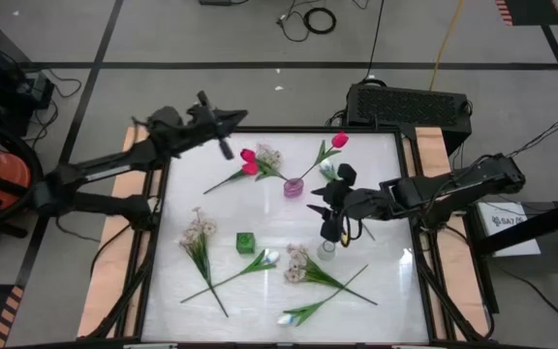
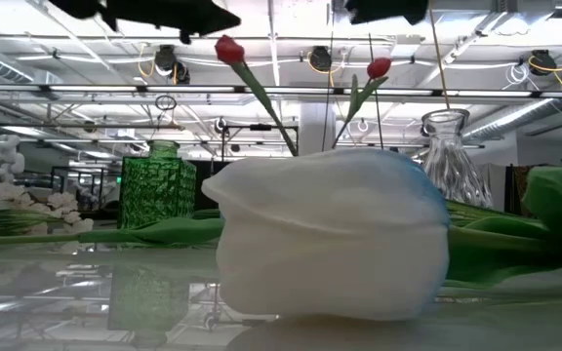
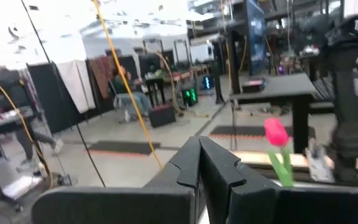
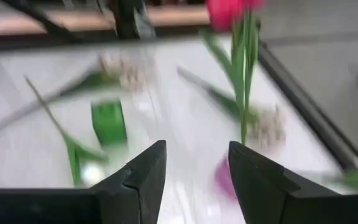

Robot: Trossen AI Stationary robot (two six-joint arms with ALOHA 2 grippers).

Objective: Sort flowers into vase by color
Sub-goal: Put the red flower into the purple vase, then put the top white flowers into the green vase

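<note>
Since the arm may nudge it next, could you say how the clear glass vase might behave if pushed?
The clear glass vase looks narrow-necked and tall, so probably tippy. Being glass on a glossy table, it may slide easily and could break if toppled.

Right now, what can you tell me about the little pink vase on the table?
The pink vase is small and looks like see-through pink glass. It stands upright toward the far side of the white table. One pink-red tulip on a thin green stem leans out of it to the right. Another red tulip leans out of it to the left, and a cream blossom spray lies just left of it; whether the spray touches it is unclear. No gripper touches it.
</note>
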